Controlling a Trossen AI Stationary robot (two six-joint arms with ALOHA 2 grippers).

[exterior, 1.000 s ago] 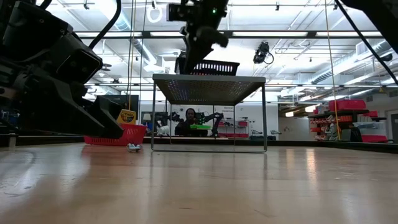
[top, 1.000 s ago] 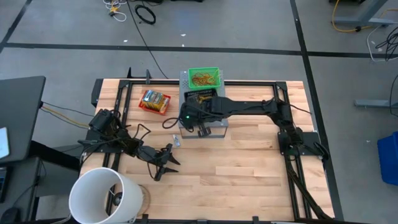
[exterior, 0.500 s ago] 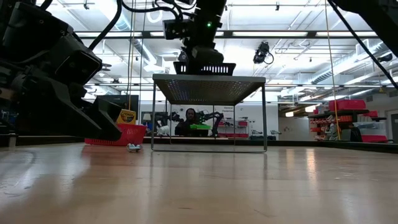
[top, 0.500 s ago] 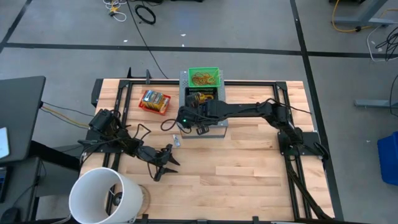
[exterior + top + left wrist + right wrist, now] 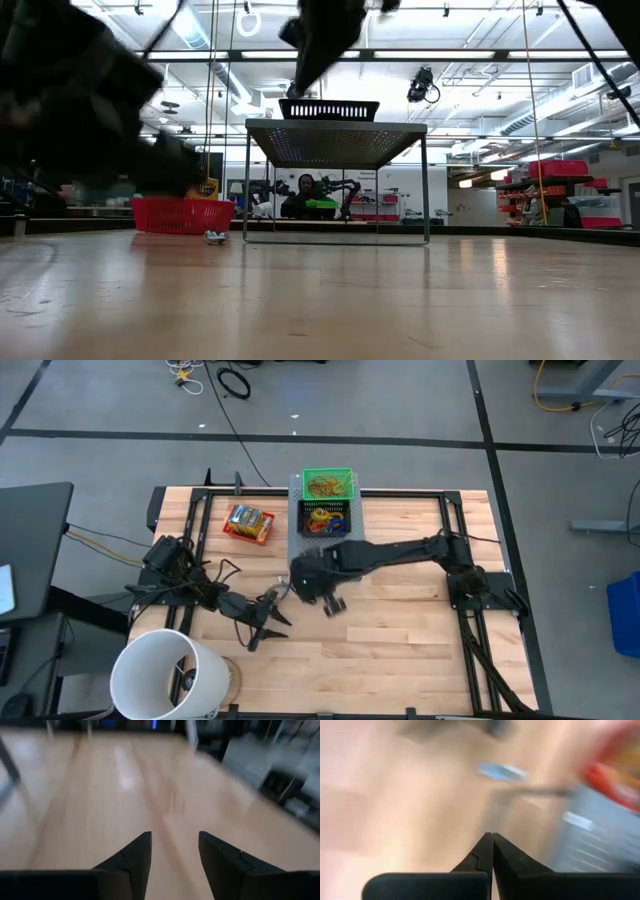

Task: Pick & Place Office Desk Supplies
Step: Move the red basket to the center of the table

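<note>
Overhead, right gripper (image 5: 333, 603) hangs over bare counter (image 5: 400, 630) just in front of grey perforated box (image 5: 296, 540), fingers pressed together, nothing held. Left gripper (image 5: 262, 622) near white bucket (image 5: 165, 675), fingers apart, nothing between. Rubber bands: orange tangle in green tray (image 5: 329, 484), mixed colours in black basket (image 5: 325, 520) atop box. Yellow-orange packets sit in red basket beside box. Small pale item (image 5: 283, 586) between grippers, orientation unclear.
</note>
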